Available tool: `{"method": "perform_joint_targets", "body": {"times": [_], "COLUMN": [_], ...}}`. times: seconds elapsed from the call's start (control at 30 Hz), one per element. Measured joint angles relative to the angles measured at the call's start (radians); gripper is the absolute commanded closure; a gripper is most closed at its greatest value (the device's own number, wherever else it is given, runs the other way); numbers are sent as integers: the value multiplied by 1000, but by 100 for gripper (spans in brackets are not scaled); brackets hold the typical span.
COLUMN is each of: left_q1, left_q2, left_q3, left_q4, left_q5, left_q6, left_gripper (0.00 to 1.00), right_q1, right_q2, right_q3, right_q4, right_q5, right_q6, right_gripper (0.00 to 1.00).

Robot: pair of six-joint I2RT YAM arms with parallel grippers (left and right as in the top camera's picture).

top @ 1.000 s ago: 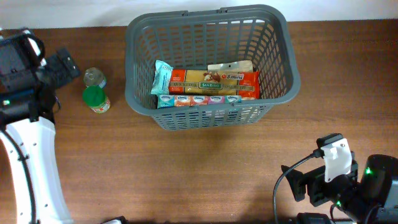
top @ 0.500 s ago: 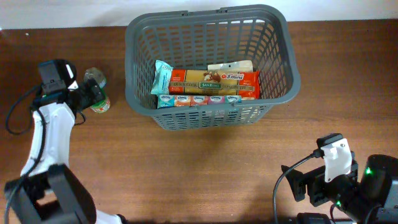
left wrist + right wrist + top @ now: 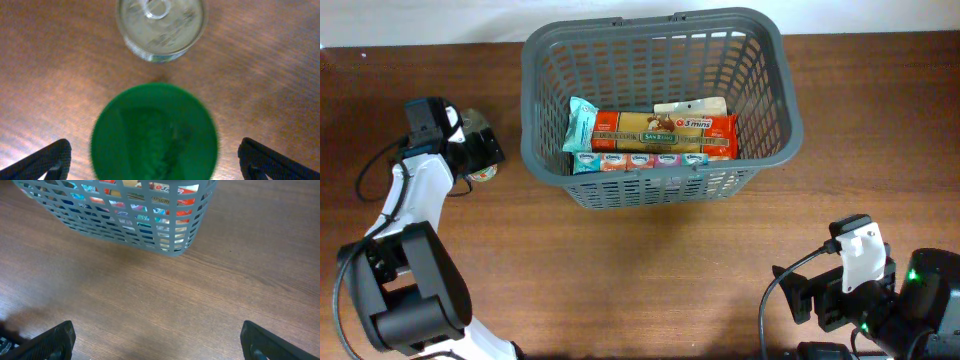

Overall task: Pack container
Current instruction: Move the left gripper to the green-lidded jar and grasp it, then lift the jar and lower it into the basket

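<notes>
Left gripper (image 3: 155,162) — jaws wide apart, one finger on each side of the green-lidded jar (image 3: 155,137), clear of it. Half a second earlier it sat farther left; it has shifted right and now hangs over the jar. Just beyond the jar stands a pull-ring can (image 3: 160,22). The container (image 3: 650,22) sits to the right, at the far centre of the table (image 3: 620,270), unmoved, groceries (image 3: 665,130) inside. Right gripper (image 3: 157,340) — jaws apart, near right, unchanged.

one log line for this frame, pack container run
phase: pre-grasp | left hand: open above green-lidded jar, not closed | right hand: open, empty | basket: partly packed | pull-tab can: beside jar
</notes>
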Motion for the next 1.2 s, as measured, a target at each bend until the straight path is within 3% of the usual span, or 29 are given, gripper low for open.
{"method": "perform_joint_targets", "body": {"times": [0.87, 1.0, 1.2], "left_q1": [-27, -27, -27], "left_q2": [73, 92, 118], "left_q3": [0, 0, 0], "left_q4": [106, 105, 101], "left_q5": [8, 8, 8], "left_q6": [11, 13, 15], "left_gripper": [0, 10, 35], "right_q1": [0, 0, 0], "right_q2": [0, 0, 0], "right_q3": [0, 0, 0], "right_q4": [0, 0, 0], "right_q5": [0, 0, 0], "right_q6": [0, 0, 0], "right_gripper": [1, 1, 1]}}
